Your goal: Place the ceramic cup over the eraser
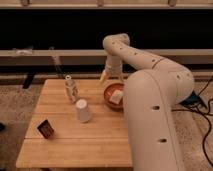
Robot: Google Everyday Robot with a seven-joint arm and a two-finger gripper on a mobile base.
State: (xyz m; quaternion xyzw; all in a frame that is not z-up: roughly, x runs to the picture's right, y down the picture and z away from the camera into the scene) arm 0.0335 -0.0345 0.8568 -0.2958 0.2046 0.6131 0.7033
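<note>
The arm's (155, 100) bulk hides the bowl's (111, 94) right rim, while the gripper (112, 77) hangs, fingers (104, 78) spread, above the table's (75, 145) back edge, apart from the ceramic cup (83, 110).

White cup (83, 110), red-brown bowl (106, 96), tan table (75, 141); pale gripper (112, 77) hangs above the table's far edge.

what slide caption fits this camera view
end effector near the bowl at the back of the table, inverted ceramic cup mid-table, eraser near the front

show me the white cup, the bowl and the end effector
white cup (83, 111), camera view, middle of its side
bowl (106, 93), camera view, its left rim
end effector (112, 77), camera view, midway between its fingertips, behind the bowl
</note>
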